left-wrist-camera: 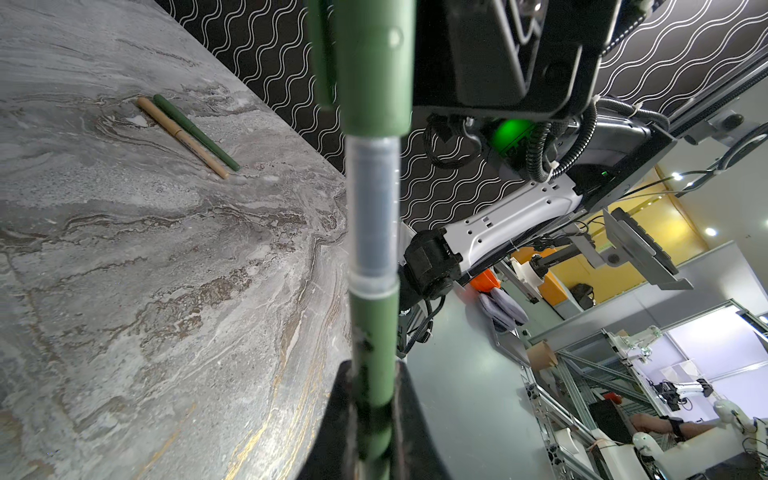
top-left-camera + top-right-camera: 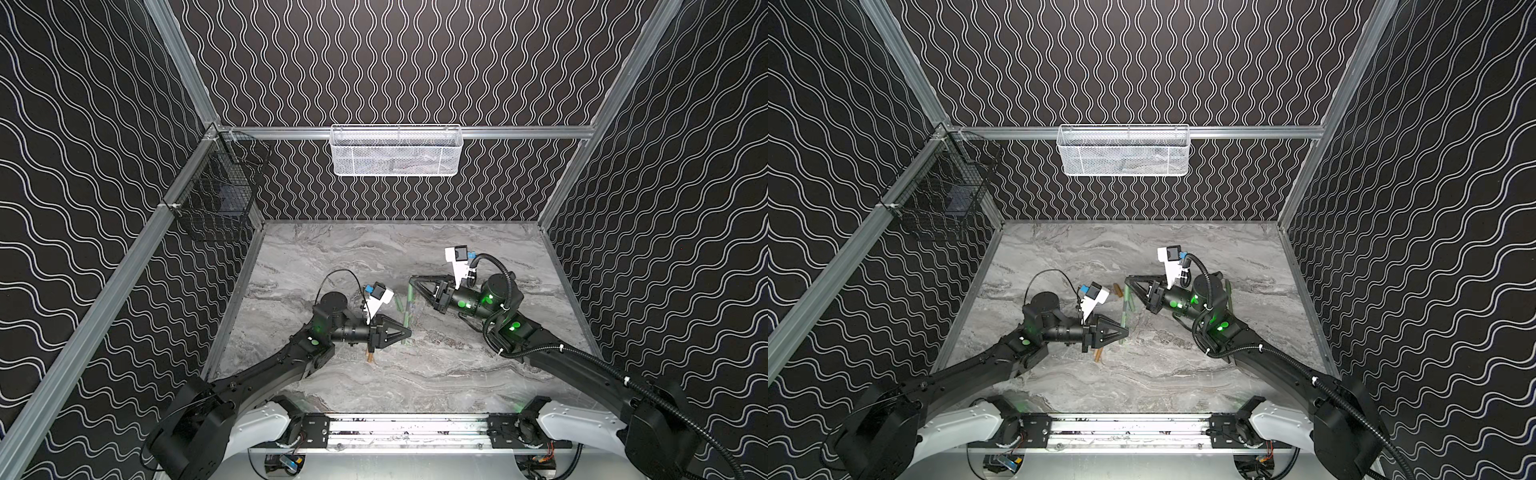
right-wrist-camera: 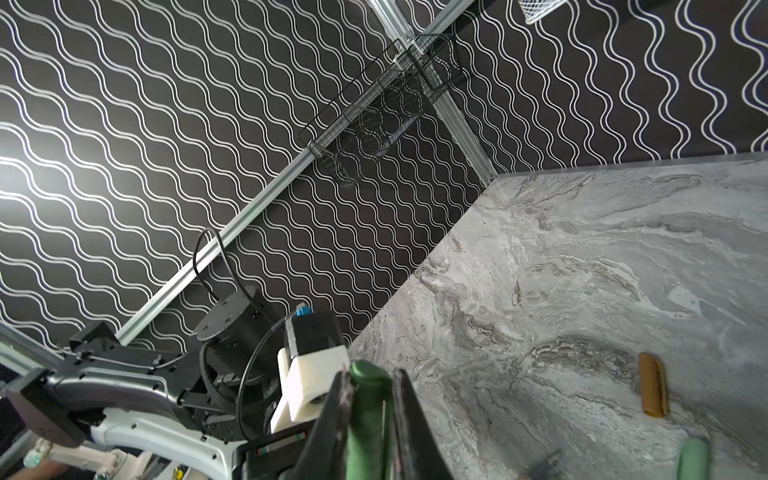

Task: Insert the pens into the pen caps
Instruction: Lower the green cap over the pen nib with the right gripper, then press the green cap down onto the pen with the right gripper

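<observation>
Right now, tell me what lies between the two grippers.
The green pen bridges that gap: the left gripper clamps its barrel, and its clear front section meets the green cap in the right gripper. The left wrist view shows it.

The pen (image 1: 374, 332) is matt green plastic, the tabletop (image 1: 124, 291) smooth stone

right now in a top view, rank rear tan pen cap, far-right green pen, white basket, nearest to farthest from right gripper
From the right gripper:
1. tan-orange pen cap, on the table, just left of the jaws
2. green pen, table, far right
3. white mesh basket, high on back wall
</observation>
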`<state>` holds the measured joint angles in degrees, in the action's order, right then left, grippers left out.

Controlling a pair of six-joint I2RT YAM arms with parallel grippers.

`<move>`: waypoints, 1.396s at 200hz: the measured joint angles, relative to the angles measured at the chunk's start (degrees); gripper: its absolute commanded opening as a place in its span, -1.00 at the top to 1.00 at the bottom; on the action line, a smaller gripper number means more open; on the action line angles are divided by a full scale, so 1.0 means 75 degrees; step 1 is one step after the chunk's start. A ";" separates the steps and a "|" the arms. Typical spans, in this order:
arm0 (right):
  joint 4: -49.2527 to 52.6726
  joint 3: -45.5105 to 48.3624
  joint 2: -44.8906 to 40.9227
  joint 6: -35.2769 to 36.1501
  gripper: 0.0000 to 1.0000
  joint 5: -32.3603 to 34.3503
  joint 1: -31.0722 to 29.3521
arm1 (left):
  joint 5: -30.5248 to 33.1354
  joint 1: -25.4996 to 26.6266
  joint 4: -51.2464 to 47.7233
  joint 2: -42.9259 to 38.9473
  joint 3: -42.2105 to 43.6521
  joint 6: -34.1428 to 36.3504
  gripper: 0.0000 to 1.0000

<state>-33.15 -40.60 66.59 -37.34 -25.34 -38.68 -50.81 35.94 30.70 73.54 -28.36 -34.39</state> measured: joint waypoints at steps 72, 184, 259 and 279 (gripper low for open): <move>0.0245 -0.0361 0.0373 -0.0361 0.81 -0.0128 -0.0166 | 0.0347 -0.0117 0.0000 -0.0251 -0.0003 -0.0052 1.00; 0.1851 -0.1212 0.0338 0.0163 0.34 -0.0178 -0.0300 | 0.0609 -0.0192 -0.0309 -0.0577 -0.0032 0.0134 1.00; 0.2725 -0.1909 0.0539 0.0592 0.12 -0.0111 -0.0291 | 0.0659 -0.0198 -0.0259 -0.0679 -0.0058 0.0268 1.00; 0.2739 -0.2049 0.0653 0.0667 0.12 -0.0239 -0.0286 | 0.0659 -0.0198 -0.0245 -0.0653 -0.0047 0.0268 1.00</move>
<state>-12.60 -55.96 71.48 -32.34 -27.14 -40.82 -45.87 34.46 28.86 68.64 -28.71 -32.38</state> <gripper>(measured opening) 0.441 0.104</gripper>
